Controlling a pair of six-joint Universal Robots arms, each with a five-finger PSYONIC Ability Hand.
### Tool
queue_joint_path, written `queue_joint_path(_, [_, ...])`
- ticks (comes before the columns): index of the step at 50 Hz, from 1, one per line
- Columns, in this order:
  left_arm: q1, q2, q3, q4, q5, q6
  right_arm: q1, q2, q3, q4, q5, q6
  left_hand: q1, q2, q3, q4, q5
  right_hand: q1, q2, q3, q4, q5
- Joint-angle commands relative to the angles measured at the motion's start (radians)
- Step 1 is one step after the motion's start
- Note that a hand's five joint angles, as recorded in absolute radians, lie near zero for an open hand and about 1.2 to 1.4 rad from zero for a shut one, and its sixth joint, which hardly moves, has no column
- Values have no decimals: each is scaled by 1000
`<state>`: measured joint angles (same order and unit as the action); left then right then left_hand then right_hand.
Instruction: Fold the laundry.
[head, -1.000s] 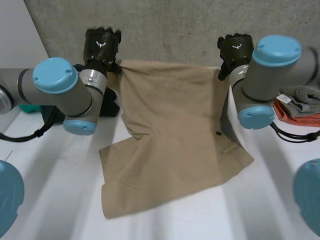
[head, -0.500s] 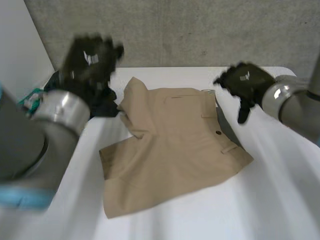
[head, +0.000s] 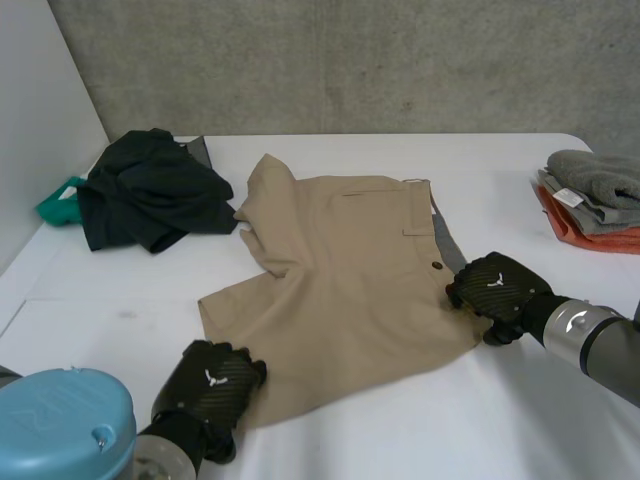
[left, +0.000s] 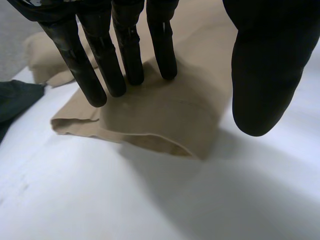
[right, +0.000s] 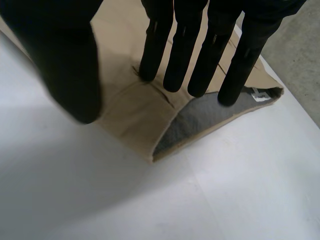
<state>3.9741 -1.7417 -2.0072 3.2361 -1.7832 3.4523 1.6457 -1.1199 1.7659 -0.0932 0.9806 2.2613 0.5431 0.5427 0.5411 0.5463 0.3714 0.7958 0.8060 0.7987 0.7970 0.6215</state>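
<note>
A pair of tan shorts (head: 340, 280) lies flat on the white table (head: 400, 430), with one part doubled over at its left side. My left hand (head: 210, 385) is at the near left corner of the shorts. In its wrist view the straight fingers (left: 130, 50) rest with their tips on the tan corner (left: 165, 110), and the thumb stands apart beside it. My right hand (head: 495, 285) is at the right edge by the waistband. Its straight fingers (right: 190, 50) touch the cloth (right: 125, 100) where the grey lining (right: 200, 120) shows, thumb apart.
A dark crumpled garment (head: 150, 190) with a green cloth (head: 58, 205) beside it lies at the back left, near a side wall (head: 40, 120). A folded stack of grey and orange cloths (head: 595, 195) sits at the back right.
Both hands have let go of the shorts' far edge, which they held up at the back. That edge has dropped flat. The hands have come down to the near left corner and the right edge.
</note>
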Motion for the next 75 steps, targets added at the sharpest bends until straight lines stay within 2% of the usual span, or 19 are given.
queue_joint_path(1, [19,-47,5,77,-7,13,8,52,-13,-56,20,4,102,102,104,99,99,600,589,597,598,599])
queue_joint_path(6, [19,-74,10,90,-5,11,5,51,0,-73,23,14,474,475,476,471,471,600,590,598,599,600])
queue_joint_path(7, [19,-84,10,97,-4,13,5,49,3,-73,26,12,667,667,669,663,664,600,590,598,599,600])
queue_joint_path(9, [19,-91,10,100,-4,13,5,45,10,-69,36,12,852,853,854,849,849,600,590,598,599,600])
queue_joint_path(12, [19,-94,11,105,-4,13,9,35,20,-62,46,15,853,854,855,850,850,600,590,598,599,600])
queue_joint_path(17, [13,-68,10,105,-4,16,10,-76,63,-31,56,23,853,854,855,850,850,600,590,598,599,600])
queue_joint_path(24, [17,76,-8,88,4,33,2,-227,78,113,66,20,853,854,855,850,850,600,590,598,599,600])
queue_joint_path(31, [10,301,33,-120,10,37,-4,-392,37,387,138,-2,853,854,855,850,850,600,590,598,599,600])
queue_joint_path(36, [8,487,111,-223,11,37,-82,-582,-66,605,158,-71,853,854,855,850,850,600,590,598,599,600])
queue_joint_path(43, [33,556,176,-228,86,39,-101,-637,-135,630,150,-45,853,854,855,850,850,600,590,598,599,600])
queue_joint_path(44, [34,550,174,-226,96,39,-98,-637,-123,629,148,-25,853,854,855,850,850,270,260,267,269,270])
queue_joint_path(46, [37,504,168,-216,110,34,-96,-634,-103,619,142,10,853,854,855,850,850,-131,-141,-134,-132,-131])
queue_joint_path(51, [43,375,174,-164,107,33,-58,-555,12,474,101,262,853,854,855,850,850,-387,-398,-390,-389,-388])
queue_joint_path(52, [43,360,177,-156,107,33,-17,-522,53,410,99,373,853,854,855,850,850,-423,-433,-426,-424,-423])
queue_joint_path(56, [43,303,226,-124,103,33,91,-448,148,277,104,593,853,854,855,850,850,-441,-451,-444,-442,-441])
queue_joint_path(65, [45,298,340,-114,102,30,232,-246,224,40,141,632,853,854,855,850,850,-417,-428,-420,-419,-418])
queue_joint_path(71, [46,301,367,-114,97,27,270,-121,193,-120,259,575,853,854,855,850,850,-303,-313,-306,-304,-303])
queue_joint_path(72, [47,303,367,-114,94,24,275,-107,187,-138,279,560,853,854,855,850,850,-216,-226,-218,-217,-216])
queue_joint_path(75, [48,306,358,-114,88,10,290,-80,168,-161,354,505,853,854,855,850,850,598,588,595,597,598])
